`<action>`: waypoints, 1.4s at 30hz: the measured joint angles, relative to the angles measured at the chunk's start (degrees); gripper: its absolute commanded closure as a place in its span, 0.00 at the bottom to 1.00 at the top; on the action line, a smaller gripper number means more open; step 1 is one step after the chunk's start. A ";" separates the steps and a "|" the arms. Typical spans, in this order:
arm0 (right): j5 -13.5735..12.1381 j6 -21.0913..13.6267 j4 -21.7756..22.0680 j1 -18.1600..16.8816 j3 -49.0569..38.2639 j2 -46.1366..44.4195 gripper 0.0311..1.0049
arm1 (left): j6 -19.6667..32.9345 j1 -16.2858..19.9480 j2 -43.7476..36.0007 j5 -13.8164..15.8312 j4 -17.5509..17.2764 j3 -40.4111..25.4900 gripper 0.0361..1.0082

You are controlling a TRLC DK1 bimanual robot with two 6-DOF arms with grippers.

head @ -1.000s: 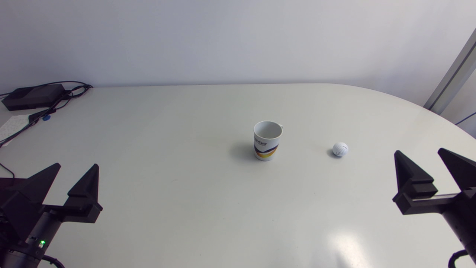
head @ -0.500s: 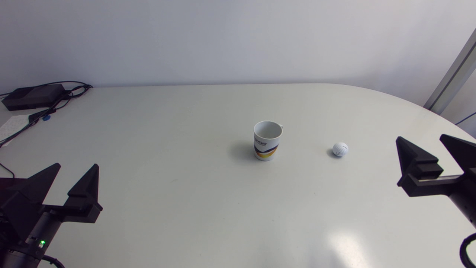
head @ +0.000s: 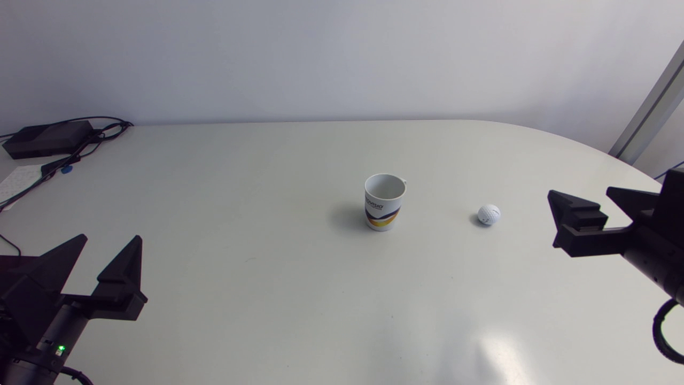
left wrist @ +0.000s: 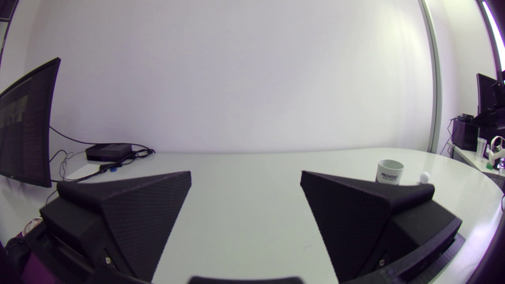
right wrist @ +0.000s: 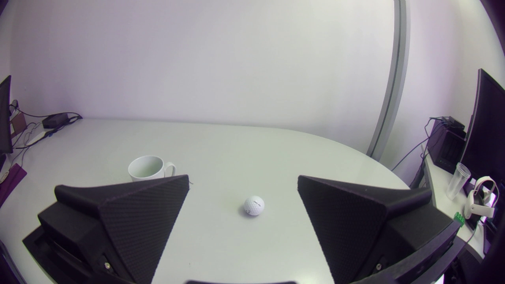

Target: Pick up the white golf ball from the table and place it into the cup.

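Black right fingers [right wrist: 138,221] wide apart, empty; golf ball [right wrist: 253,205] ahead.

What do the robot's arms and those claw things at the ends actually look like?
The left tool and right tool are matte black, each with two broad wedge-shaped fingers with a fine dotted texture, set on a blocky base. The dark grey left arm carries a small green light; a black cable loops beside the right arm.

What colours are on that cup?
The cup is white, with dark blue and yellow-orange curved stripes low on its side. It shows best in the head view.
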 measured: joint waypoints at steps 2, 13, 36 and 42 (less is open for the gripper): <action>0.00 0.15 0.68 0.00 0.61 2.14 0.04 | 0.00 0.00 0.00 0.00 0.00 0.00 0.02; -0.04 0.15 2.49 -0.04 4.48 13.51 0.04 | 0.00 0.00 0.00 0.00 0.00 0.00 0.02; -6.78 3.19 5.18 -6.56 17.49 43.67 0.04 | 0.00 0.00 0.00 0.00 0.00 0.00 0.02; -7.98 3.39 5.18 -7.43 18.16 46.38 0.04 | 0.00 0.37 0.00 0.00 -0.02 0.00 0.02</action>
